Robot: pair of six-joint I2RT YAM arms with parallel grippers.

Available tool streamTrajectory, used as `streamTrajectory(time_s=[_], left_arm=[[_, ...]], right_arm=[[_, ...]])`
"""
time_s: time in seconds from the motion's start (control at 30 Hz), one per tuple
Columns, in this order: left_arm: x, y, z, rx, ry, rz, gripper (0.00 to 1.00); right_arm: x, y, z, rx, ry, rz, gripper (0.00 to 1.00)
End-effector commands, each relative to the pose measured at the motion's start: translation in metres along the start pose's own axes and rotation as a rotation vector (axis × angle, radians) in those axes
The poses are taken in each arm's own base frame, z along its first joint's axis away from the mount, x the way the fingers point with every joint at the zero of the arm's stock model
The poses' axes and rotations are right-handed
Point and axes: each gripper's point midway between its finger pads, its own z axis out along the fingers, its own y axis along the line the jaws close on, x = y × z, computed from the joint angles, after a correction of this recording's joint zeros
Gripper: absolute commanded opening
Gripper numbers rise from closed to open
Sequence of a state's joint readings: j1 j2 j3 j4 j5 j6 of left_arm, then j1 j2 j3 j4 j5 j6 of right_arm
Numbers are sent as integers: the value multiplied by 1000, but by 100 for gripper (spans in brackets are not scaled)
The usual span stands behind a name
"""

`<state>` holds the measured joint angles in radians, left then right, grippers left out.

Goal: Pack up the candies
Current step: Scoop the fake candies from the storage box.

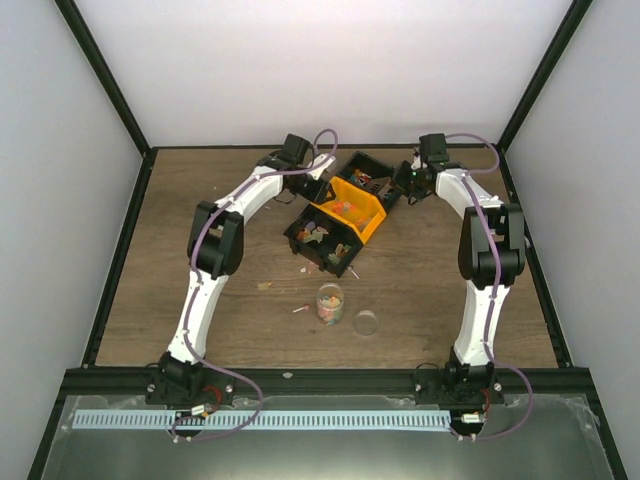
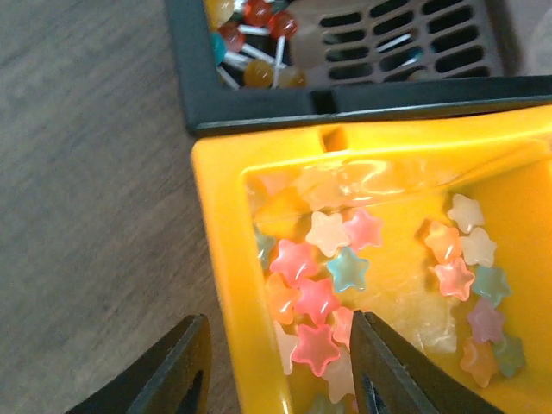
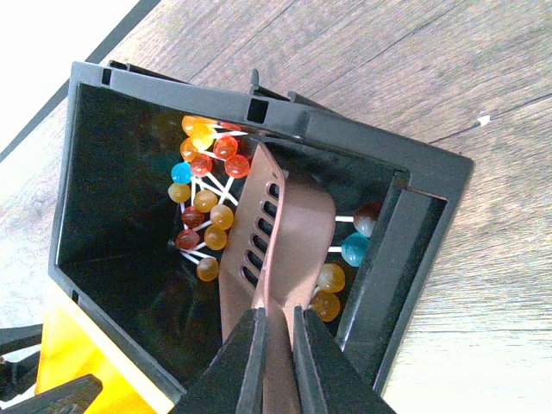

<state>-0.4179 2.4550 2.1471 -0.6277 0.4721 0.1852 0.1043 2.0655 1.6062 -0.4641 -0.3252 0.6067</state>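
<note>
Star-shaped candies (image 2: 315, 297) in pink, orange, blue and white lie in the orange bin (image 2: 220, 250). My left gripper (image 2: 278, 332) is open, its jaws straddling that bin's left wall, one finger outside and one over the candies. Small lollipops (image 3: 207, 203) lie in the far black bin (image 3: 345, 134). My right gripper (image 3: 278, 317) is shut on a brown slotted scoop (image 3: 285, 224) whose blade sits inside that bin. A small clear cup (image 1: 330, 303) holding candies stands upright on the table in front of the bins.
A second black bin (image 1: 300, 222) with mixed candies sits in front of the orange bin (image 1: 372, 222). A clear round lid (image 1: 366, 322) lies right of the cup. Loose candies (image 1: 264, 286) and a stray lollipop (image 1: 300, 309) lie on the wooden table.
</note>
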Motion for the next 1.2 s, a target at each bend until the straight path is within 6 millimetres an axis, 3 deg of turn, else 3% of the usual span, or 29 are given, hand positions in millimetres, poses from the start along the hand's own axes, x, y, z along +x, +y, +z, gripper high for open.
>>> streamTrajectory(time_s=[0.0,0.13,0.23,0.47,0.67,0.8,1.0,1.17], left_arm=[[7,1,5,-36,49,14,44],[6,0,8,-39,54,14,39],[3,0,7,-39,45,14,24],[-4,-3,6,-33,24,28,5],[1,-2,10,-30,34,29,4],[3,1,13,-38,38,24,4],[5,4,15,-48,43,26,4],[8,3,16,-47,51,32,4]], right_arm=[[59,-45,20,171,190,12,1],[60,-44,19,165,193,18,1],[60,-43,19,159,195,20,1],[59,-48,20,189,193,40,1],[56,-48,10,228,185,56,1],[50,-37,-15,247,146,75,1],[49,-39,-47,343,102,87,1],[46,-38,-62,365,78,83,1]])
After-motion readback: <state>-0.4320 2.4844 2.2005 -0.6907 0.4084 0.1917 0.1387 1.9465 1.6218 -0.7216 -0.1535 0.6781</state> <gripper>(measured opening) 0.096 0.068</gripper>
